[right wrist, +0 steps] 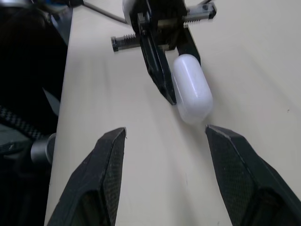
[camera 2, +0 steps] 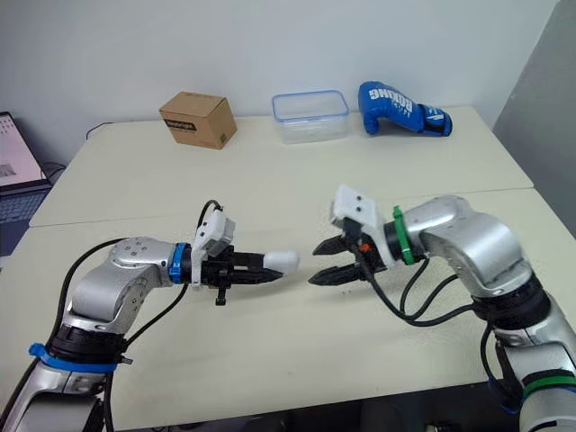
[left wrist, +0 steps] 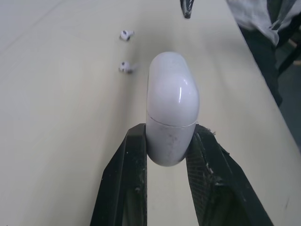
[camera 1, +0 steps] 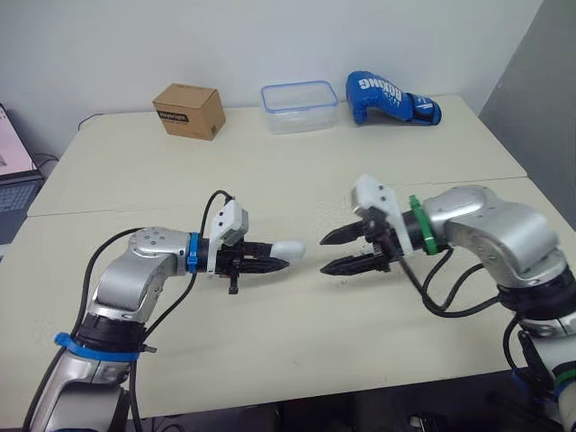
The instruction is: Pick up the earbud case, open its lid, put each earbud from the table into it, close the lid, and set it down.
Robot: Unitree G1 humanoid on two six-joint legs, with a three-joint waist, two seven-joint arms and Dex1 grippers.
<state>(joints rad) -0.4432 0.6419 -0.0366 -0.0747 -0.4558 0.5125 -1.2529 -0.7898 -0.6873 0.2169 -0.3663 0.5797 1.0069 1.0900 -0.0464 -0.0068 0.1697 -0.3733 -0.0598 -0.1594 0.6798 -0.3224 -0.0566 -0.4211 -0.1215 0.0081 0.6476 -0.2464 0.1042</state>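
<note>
Earbud case (left wrist: pixel 171 108) in left gripper (camera 1: pixel 275 264), lid seemingly closed.

Table (camera 1: pixel 270 171): pale cream top, matt, evenly lit from above, shadows soft. A straight seam (camera 1: pixel 162 211) runs across it from side to side, so the top reads as two slabs butted together.

Back wall (camera 1: pixel 225 36): plain white, close behind the table's far edge. A darker grey panel (camera 1: pixel 540 72) stands at the far right.

Along the far edge, left to right:
- cardboard box (camera 1: pixel 189 111), brown, dark label, set slightly askew
- clear plastic container (camera 1: pixel 299 107), blue rim
- blue boxing glove (camera 1: pixel 389 99), white lettering, lying on its side

A black cable (camera 2: pixel 99 126) lies at the far left corner. An open laptop (camera 1: pixel 16 184) sits off the left edge, screen lit
</note>
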